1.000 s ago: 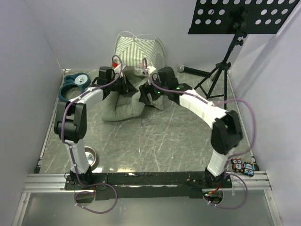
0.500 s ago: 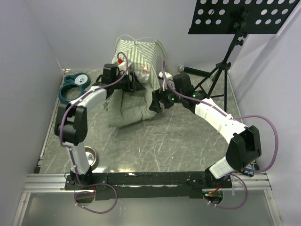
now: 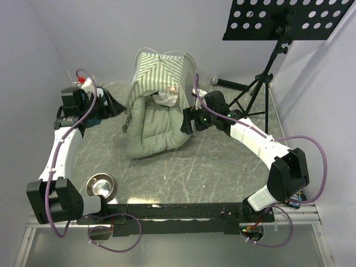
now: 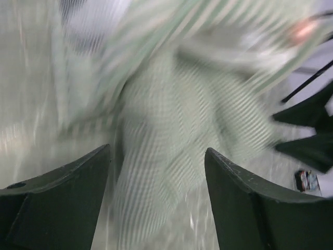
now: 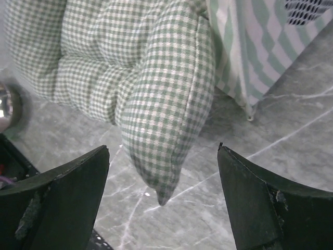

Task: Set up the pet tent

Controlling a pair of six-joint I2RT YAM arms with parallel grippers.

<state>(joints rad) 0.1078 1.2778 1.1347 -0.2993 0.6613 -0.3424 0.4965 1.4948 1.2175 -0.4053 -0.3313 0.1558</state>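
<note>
Grey marbled worktop (image 3: 189, 172), boxed in by plain pale walls (image 3: 33, 61) on 3 sides. A black perforated music stand (image 3: 289, 19) on a tripod sits in the back right corner

Pet tent (image 3: 162, 68) stands upright at the back centre of the worktop with its opening towards the arms. The green-checked cushion (image 3: 156, 130) slumps out of that opening onto the worktop

Left fingers (image 4: 57, 208) are spread wide with nothing between them. They sit just off the tent's left edge, pointing across at it and not touching it (left wrist view is motion-blurred, only stripes and checks readable)

Right fingers (image 5: 260, 208) are also spread and hold nothing. They sit well above the worktop at the tent's front right corner, just beside the cushion's right edge. In the right wrist view a folded cushion corner lies between and beyond the 2 fingertips, clear of both. The striped tent wall is to its right, coming down to the worktop

Count: 1 tent, 1 cushion, 2 arms, 1 music stand, 1 steel bowl (image 3: 100, 184) at front left near the left arm's base
</note>
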